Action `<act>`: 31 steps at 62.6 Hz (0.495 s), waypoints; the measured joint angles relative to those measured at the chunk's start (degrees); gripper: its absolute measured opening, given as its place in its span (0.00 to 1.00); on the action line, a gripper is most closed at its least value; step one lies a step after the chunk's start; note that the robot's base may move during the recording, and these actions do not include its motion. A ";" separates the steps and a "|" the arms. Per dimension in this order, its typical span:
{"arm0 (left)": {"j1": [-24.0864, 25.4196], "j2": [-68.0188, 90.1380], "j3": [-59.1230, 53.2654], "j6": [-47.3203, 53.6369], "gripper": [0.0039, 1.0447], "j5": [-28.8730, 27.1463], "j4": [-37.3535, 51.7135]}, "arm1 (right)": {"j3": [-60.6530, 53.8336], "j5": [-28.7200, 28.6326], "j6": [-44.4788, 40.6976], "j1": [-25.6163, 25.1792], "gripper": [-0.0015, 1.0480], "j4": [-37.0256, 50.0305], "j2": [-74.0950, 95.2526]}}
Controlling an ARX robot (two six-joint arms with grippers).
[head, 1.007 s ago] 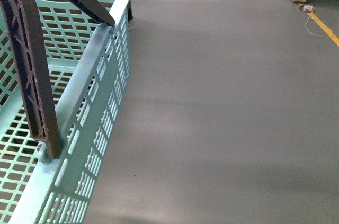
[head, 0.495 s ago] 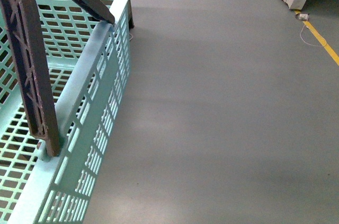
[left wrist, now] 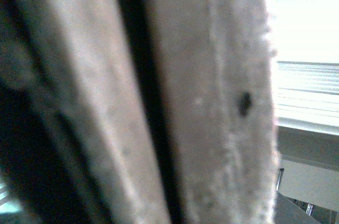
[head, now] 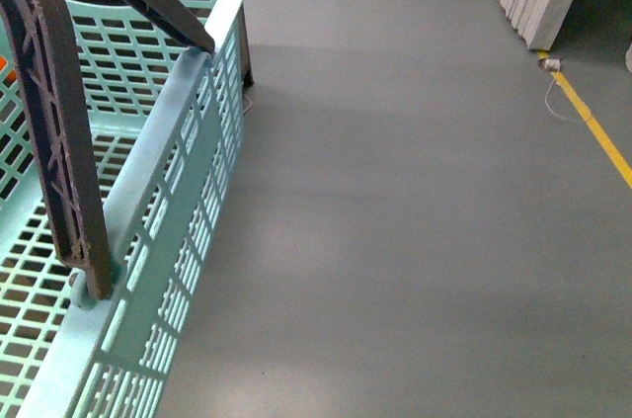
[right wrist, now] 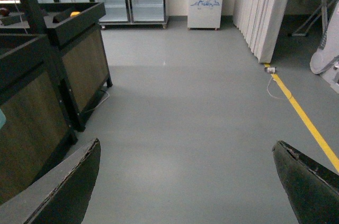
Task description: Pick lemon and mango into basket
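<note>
Front view is tilted upward since a second ago, basket (head: pixel 148 203) alongside; right gripper (right wrist: pixel 186 145) is held wide and empty, display stand (right wrist: pixel 85 70) ahead, nothing picked yet; left gripper's grip cannot be told.

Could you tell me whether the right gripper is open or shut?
Open: the right gripper shows its fingers far apart in its wrist view, only grey floor between them.
</note>
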 joint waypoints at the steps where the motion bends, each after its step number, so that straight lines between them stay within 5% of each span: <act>1: 0.02 0.00 0.00 0.00 0.26 0.02 0.00 | 0.00 0.00 0.00 0.00 0.92 0.00 -0.02; 31: 0.00 -0.07 0.00 0.00 0.26 0.02 0.00 | 0.00 0.04 0.02 0.00 0.92 0.02 0.00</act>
